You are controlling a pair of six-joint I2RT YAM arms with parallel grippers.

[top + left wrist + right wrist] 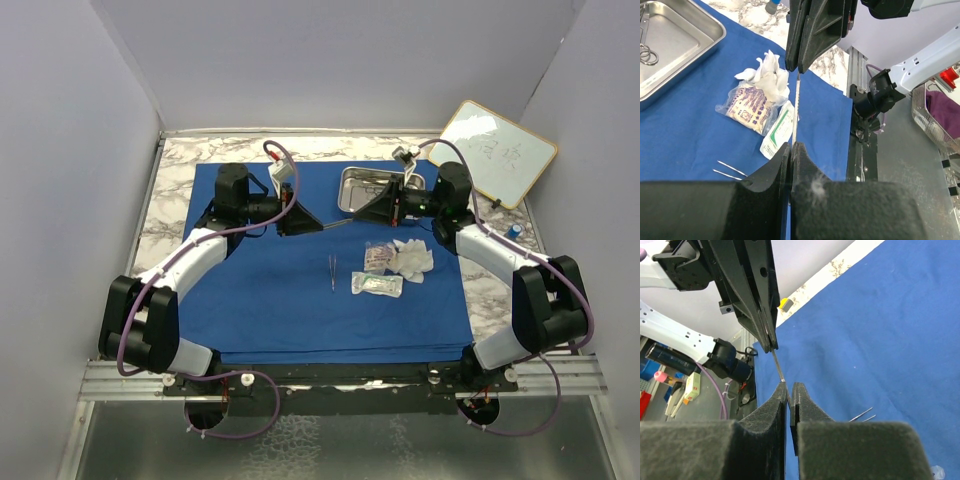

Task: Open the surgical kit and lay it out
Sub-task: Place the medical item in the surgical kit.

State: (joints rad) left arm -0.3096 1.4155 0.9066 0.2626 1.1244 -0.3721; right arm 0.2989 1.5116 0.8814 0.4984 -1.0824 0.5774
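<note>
Between the two grippers, above the blue cloth wrap (300, 310), a slender steel instrument (336, 227) is held level in the air. The left gripper (318, 228) is clenched on one end of it, the fingers pressed together with only the thin shaft between them. The right gripper (356, 222) is clamped on the opposite tip, its pads closed around it, and the two grippers are pointed at each other.

Below and just nearer than the grippers, a pair of tweezers (332, 272) is laid on the cloth. Toward the right gripper's side, a wad of white gauze (412, 257) is seen touching a printed clear packet (378, 257), and a second clear packet with a white and green label (377, 285) is laid just beside them.

The cloth is spread flat over a marble tabletop (170, 200), which is enclosed by plain white walls (330, 60). Beyond the right arm a wood-framed whiteboard (497, 152) is propped, and past the left gripper a small yellow block (785, 303) is set on the marble by the cloth's edge.

Behind the right gripper, a shallow steel tray (347, 190) is placed on the cloth; a ring-handled instrument (646, 52) is seen inside it.
</note>
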